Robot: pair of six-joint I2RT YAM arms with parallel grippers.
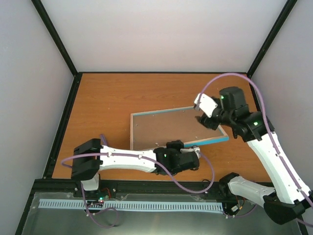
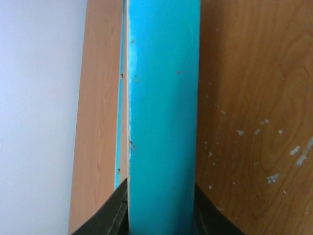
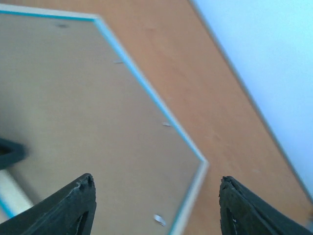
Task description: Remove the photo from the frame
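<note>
The frame (image 1: 215, 141) is back-up with its near edge held off the table, its turquoise rim around a plain brown backing board (image 1: 171, 128). The photo is hidden under that board. My left gripper (image 1: 193, 155) is shut on the frame's near edge. In the left wrist view the turquoise rail (image 2: 164, 98) fills the gap between the two black fingers of that gripper (image 2: 161, 215). My right gripper (image 1: 205, 117) hovers open over the frame's far right corner (image 3: 203, 164). The right gripper (image 3: 156, 196) has nothing between its fingers, and the backing board (image 3: 73, 98) lies below it.
The orange wooden table (image 1: 107, 103) is walled by white panels with black posts at the back corners. Small metal tabs (image 3: 159, 220) sit on the backing board near the rim. A purple cable (image 1: 264, 117) loops over the right arm.
</note>
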